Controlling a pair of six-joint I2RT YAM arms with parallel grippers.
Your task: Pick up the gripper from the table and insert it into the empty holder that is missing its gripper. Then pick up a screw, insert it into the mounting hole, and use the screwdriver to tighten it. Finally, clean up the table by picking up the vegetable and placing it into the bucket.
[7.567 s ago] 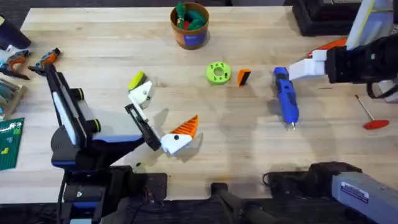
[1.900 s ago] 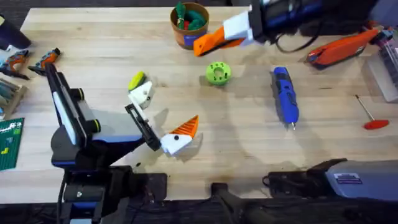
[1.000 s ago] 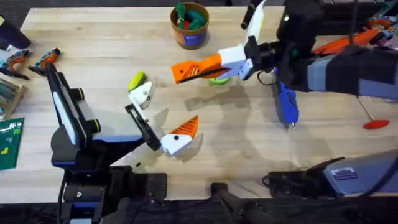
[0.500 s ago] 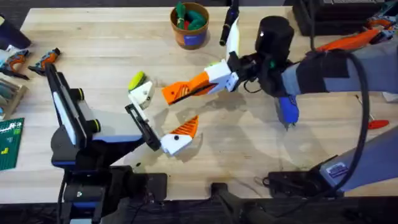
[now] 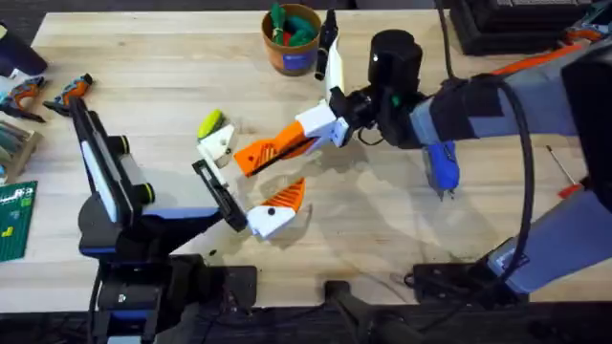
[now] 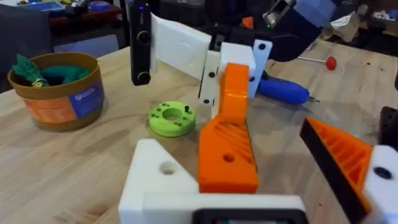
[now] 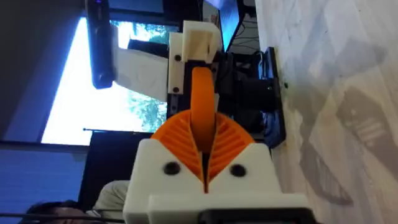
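The right gripper (image 5: pixel 251 158), white fingers with orange ribbed pads, is reaching across the wooden table (image 5: pixel 143 67) and ending just beside the bare white angular plastic holder (image 5: pixel 218 143) on the left arm's tip. The right wrist view is showing what the overhead view is hiding: the pads are clenched on the small orange wedge-shaped plastic gripper (image 7: pixel 203 93), seen edge-on, with its far end pointing at the holder; whether it is touching the holder cannot be told.

The left gripper (image 5: pixel 247 180) is standing spread wide. The holder is forming one side, and its twin white block topped by an orange wedge (image 5: pixel 277 208) is forming the other.

The small yellow-green toy vegetable (image 5: pixel 210 123) is lying just beside the holder. The round orange-brown bucket (image 5: pixel 292 40) is sitting well beyond the holder.

The left wrist view is showing a lime-green round disc with holes (image 6: pixel 171 118) past the holder, behind the right gripper. The blue pen-shaped screwdriver (image 6: pixel 283 90) is lying farther off.
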